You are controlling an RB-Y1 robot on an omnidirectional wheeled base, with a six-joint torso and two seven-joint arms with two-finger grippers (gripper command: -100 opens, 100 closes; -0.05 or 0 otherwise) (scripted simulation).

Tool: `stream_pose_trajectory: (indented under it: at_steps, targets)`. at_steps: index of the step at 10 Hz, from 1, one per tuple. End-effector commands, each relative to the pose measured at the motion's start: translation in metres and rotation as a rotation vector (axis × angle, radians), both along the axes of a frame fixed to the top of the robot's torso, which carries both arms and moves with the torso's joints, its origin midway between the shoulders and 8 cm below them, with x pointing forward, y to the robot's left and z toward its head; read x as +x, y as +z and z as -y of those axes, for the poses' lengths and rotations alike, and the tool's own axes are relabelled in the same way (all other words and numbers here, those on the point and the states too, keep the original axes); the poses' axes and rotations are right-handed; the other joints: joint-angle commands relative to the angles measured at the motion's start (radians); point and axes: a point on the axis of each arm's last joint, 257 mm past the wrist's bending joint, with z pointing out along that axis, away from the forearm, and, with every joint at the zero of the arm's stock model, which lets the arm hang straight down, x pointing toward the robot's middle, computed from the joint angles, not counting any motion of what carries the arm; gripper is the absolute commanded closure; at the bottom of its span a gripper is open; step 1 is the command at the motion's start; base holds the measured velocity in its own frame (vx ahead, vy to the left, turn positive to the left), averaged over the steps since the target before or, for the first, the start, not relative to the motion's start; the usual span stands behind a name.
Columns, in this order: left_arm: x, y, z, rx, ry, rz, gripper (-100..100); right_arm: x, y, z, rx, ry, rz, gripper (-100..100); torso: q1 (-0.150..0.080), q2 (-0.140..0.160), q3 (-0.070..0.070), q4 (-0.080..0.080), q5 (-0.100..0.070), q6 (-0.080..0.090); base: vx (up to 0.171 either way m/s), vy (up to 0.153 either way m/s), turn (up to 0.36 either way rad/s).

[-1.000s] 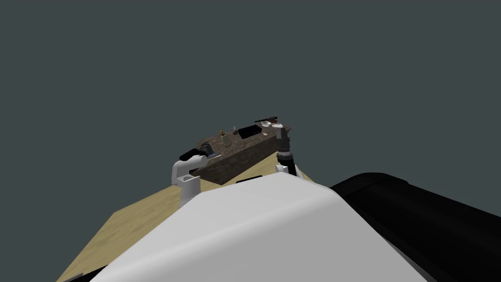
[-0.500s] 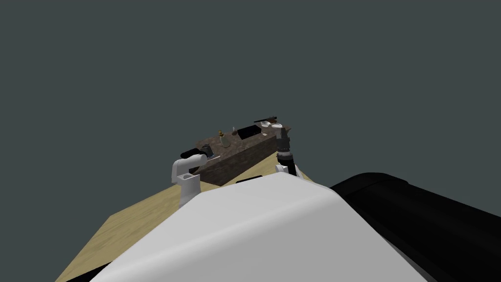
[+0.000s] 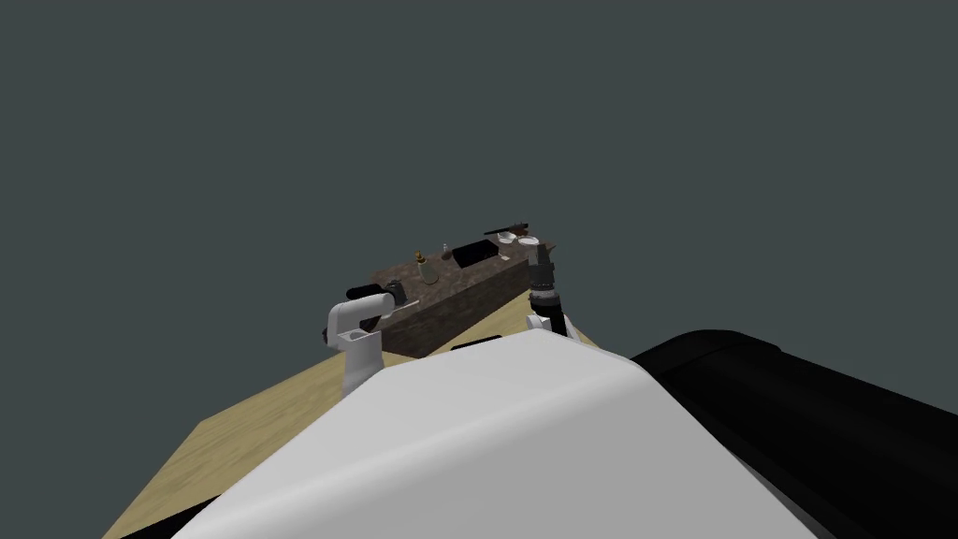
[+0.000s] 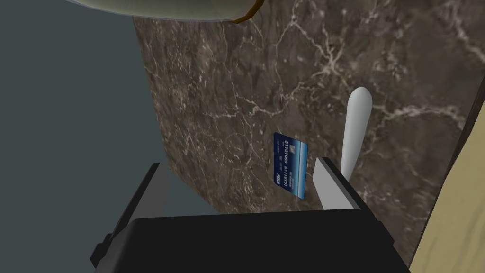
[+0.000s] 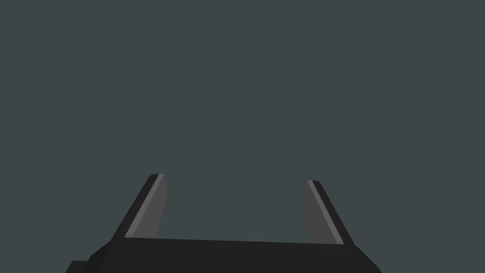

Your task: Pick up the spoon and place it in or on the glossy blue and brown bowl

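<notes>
Left wrist view: spoon (image 4: 355, 128) on bench (image 4: 265, 71) just outside spread left fingers (image 4: 326, 188), near card (image 4: 290, 165). Right fingers (image 5: 154, 208) spread. The left hand has shifted slightly.

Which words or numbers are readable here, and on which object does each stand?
Blue card on the brown marbled counter: digits, seemingly "0110 1000 0110 1101".
Same card: smaller print and corner logo, too small to read.
No other text is visible.

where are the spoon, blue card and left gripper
spoon (image 4: 355, 132), left wrist view, middle of its visible length
blue card (image 4: 290, 165), left wrist view, centre of its face
left gripper (image 4: 239, 163), left wrist view, between its fingertips
</notes>
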Motion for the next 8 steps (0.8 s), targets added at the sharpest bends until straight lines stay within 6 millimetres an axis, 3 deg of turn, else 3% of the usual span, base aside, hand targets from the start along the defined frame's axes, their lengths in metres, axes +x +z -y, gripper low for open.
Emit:
stream_pose_trajectory:
  at_steps: [1, 8]
  targets:
    - [-0.004, -0.005, -0.001, -0.004, 0.004, -0.029, -100, 0.000, 0.000, 0.000, 0.000, 0.000, 0.000, 0, 0.000, 0.000, 0.000, 0.000, 0.000, 0.000, 0.017, -0.006, 0.004]
    - [-0.033, -0.039, -0.020, -0.022, 0.059, -0.236, -100, 0.000, 0.000, 0.000, 0.000, 0.000, 0.000, 0, 0.000, -0.001, -0.001, 0.000, 0.000, 0.000, 0.034, -0.004, -0.020]
